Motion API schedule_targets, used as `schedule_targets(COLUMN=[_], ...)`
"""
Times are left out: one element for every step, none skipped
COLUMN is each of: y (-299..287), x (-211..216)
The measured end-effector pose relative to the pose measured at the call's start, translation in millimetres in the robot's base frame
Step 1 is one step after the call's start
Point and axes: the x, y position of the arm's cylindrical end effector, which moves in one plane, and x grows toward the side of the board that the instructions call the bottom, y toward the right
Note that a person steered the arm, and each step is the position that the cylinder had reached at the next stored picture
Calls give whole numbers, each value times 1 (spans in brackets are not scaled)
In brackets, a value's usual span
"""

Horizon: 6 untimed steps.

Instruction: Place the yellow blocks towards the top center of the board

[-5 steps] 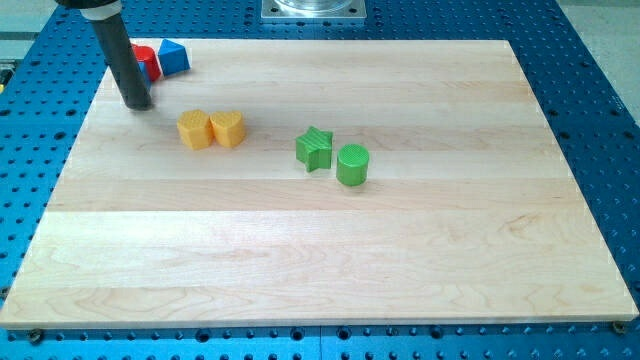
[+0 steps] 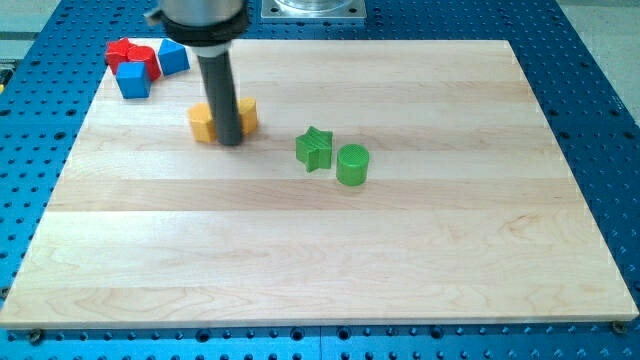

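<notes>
Two yellow blocks sit side by side in the upper left part of the board. The left yellow block [image 2: 202, 124] and the right yellow block [image 2: 247, 114] are partly hidden by my rod, so their shapes are unclear. My tip [image 2: 231, 142] rests on the board just below and between them, touching or nearly touching both.
A green star [image 2: 314, 149] and a green cylinder [image 2: 352, 165] stand near the board's middle. Two red blocks [image 2: 128, 53] and two blue blocks [image 2: 133, 81] [image 2: 174, 57] cluster at the top left corner. The wooden board [image 2: 400, 260] lies on a blue perforated table.
My rod moved right and down from beside the red and blue blocks to the yellow pair. The yellow blocks shifted slightly up. A blue cube, hidden before, now shows.
</notes>
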Motion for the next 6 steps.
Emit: schedule_targets(y=[-5,3,59,101,100,120], x=[23,-6,-54,-73,-43,-49])
